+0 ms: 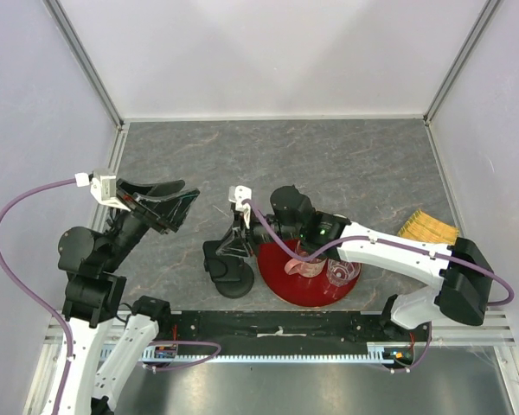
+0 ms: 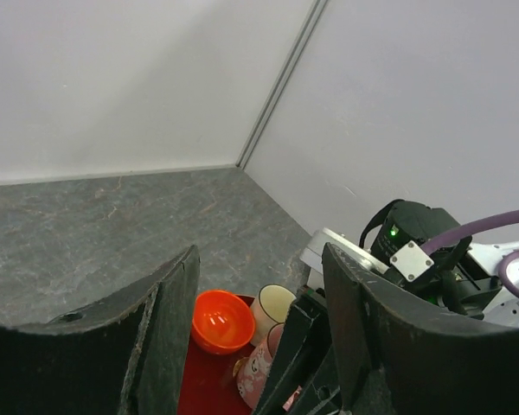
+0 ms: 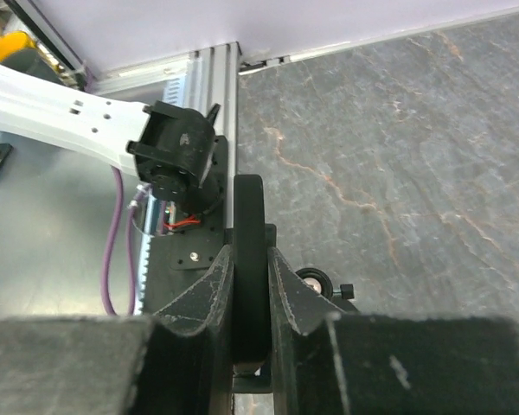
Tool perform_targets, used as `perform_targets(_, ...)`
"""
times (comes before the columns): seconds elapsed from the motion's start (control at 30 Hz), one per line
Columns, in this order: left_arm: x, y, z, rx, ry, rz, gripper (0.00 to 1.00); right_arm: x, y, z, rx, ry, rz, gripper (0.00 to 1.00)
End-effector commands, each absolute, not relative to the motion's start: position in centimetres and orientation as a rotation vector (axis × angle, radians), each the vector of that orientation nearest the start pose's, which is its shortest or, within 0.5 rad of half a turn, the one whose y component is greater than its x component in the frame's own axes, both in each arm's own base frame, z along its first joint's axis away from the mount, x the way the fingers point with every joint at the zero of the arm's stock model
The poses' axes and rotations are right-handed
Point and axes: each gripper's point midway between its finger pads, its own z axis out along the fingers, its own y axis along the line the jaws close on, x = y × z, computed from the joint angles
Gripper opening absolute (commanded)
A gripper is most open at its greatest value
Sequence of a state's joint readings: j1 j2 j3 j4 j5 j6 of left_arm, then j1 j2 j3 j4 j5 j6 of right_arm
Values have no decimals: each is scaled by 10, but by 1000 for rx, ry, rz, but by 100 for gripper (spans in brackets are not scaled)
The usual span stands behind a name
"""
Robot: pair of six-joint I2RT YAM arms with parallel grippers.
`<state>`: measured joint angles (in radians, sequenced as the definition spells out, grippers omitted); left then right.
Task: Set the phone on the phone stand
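Phone (image 3: 249, 207) edge-on in R pincer (image 3: 249, 257), long axis outward.

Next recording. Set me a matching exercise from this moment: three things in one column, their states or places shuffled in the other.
Things:
1. left gripper
2. right gripper
3. orange bowl

States or places:
A. on the red tray
B. shut on the phone
C. open, holding nothing

Pairs: 1-C, 2-B, 3-A

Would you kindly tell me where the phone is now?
The phone is clamped edge-on in the right hand, over the phone stand, left of the red tray in the top view.
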<state>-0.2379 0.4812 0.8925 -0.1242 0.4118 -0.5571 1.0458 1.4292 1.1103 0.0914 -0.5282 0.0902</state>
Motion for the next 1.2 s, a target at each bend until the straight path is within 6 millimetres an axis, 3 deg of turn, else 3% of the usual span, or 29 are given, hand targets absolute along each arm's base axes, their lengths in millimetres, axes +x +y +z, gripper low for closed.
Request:
perform_targets(0.0,179,-133,425,159,1334,-908,65,140,428,336,-1108,1236,1296,0)
perform_targets(0.13,179,-132,424,151,1335,-905,65,141,429,322,-1092,1271,1309,0)
perform_targets(0.23,180,-133,423,150,1341,-913,65,138,426,328,-1048,1258,1336,0)
perform_targets(0.33,180,-133,423,146,1338,-912,65,138,424,320,-1041,1295,1322,0)
perform_targets(0.53,181,-135,421,147,1340,-928,65,126,414,306,-1018,1312,1312,0)
perform_targets(0.57,182,-135,422,147,1337,-929,65,127,413,304,-1014,1320,1305,9)
perform_targets(0.67,184,-137,417,144,1347,-941,65,128,411,300,-1023,1345,1285,21)
perform_targets(0.77,186,-138,417,144,1351,-943,65,131,409,304,-1009,1371,1259,49)
perform_targets(0.83,186,-138,416,143,1353,-944,65,132,406,301,-1016,1409,1239,63)
perform_targets(1.0,186,-138,415,139,1354,-946,65,139,396,314,-989,1489,1177,80)
perform_targets(1.03,186,-137,415,140,1353,-945,65,141,393,317,-969,1502,1166,89)
perform_targets(1.07,185,-137,416,140,1349,-944,65,142,388,331,-938,1492,1163,91)
perform_targets(1.13,184,-137,419,142,1345,-944,65,151,377,330,-895,1568,1086,94)
perform_targets(1.17,183,-137,419,140,1348,-943,65,155,369,346,-844,1564,1070,95)
